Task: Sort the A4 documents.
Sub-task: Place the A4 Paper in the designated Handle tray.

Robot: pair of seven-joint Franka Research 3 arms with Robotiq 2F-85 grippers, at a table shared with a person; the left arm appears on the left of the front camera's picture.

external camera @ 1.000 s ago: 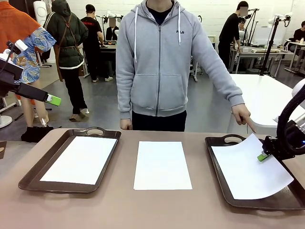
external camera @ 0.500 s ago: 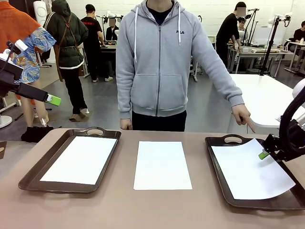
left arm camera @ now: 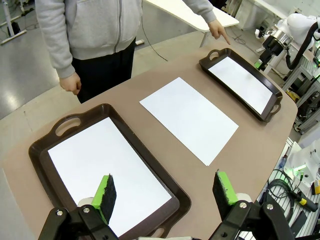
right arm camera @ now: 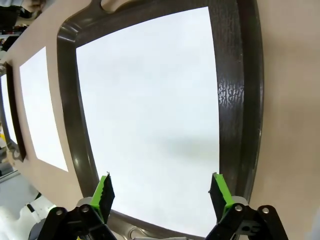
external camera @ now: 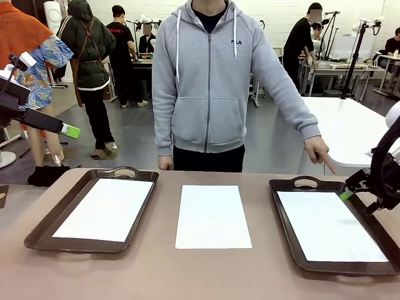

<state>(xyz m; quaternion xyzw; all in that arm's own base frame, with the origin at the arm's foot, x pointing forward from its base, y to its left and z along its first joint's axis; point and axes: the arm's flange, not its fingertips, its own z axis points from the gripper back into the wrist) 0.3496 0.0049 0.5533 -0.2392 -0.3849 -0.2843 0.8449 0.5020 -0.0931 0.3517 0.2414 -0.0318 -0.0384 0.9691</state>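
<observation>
Three A4 documents are in view. One white sheet (external camera: 105, 209) lies in the left brown tray (external camera: 44, 220). A second sheet (external camera: 212, 215) lies bare on the table between the trays. The third sheet (external camera: 328, 226) lies flat in the right tray (external camera: 284, 215). My right gripper (external camera: 345, 195) hovers open just above that tray's far right rim, holding nothing. In the right wrist view its open gripper (right arm camera: 161, 192) frames the sheet (right arm camera: 150, 115) below. My left gripper (external camera: 70, 131) hangs open, high off the table's left side. In the left wrist view that gripper (left arm camera: 165, 190) looks down on the left tray's sheet (left arm camera: 105, 165).
A person in a grey hoodie stands at the far edge. One hand (external camera: 320, 153) points down at the right tray's far corner; the other hand (external camera: 165, 163) rests by the table edge. A white table (external camera: 350, 128) stands behind at the right.
My right gripper opened and let go of the sheet, which dropped flat into the right tray. The gripper drew up and back to the right. The left arm has not moved.
</observation>
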